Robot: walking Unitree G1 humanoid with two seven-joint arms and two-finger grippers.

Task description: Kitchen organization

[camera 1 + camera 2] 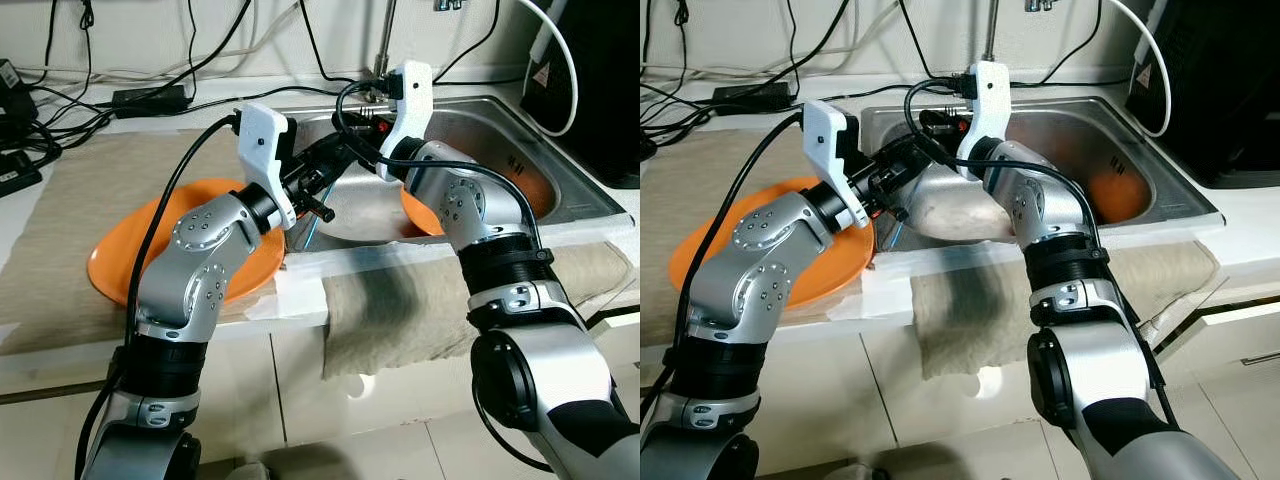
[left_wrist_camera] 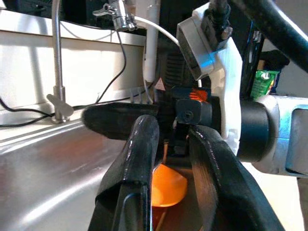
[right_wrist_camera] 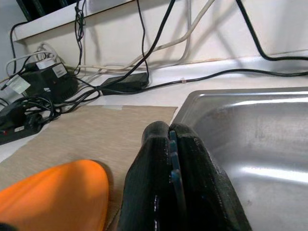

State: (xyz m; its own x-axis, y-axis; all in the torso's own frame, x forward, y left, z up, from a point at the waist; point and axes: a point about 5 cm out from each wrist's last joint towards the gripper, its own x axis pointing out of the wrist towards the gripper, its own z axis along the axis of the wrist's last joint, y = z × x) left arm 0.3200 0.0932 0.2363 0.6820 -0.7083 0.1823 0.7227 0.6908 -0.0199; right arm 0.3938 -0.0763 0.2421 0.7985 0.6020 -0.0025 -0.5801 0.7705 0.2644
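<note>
Both arms reach over the left part of the steel sink (image 1: pixel 500 110) and cross there. My right gripper (image 3: pixel 169 132) points toward the counter and is shut on a thin blue utensil (image 3: pixel 173 159). The utensil's lower end hangs over the sink's near left corner (image 1: pixel 311 231). My left gripper (image 2: pixel 171 139) points at the right wrist, and its fingers (image 2: pixel 139 159) stand apart with nothing clearly between them. An orange plate (image 1: pixel 120 262) lies on the beige mat (image 1: pixel 80 190) left of the sink. Another orange dish (image 1: pixel 1120 195) lies in the basin, partly behind the right arm.
A faucet (image 2: pixel 57 72) rises behind the sink. Cables and power adapters (image 1: pixel 150 98) run along the back of the counter. A black appliance (image 1: pixel 600 70) stands at the right. A cloth (image 1: pixel 400 300) hangs over the counter's front edge, with cabinet fronts below.
</note>
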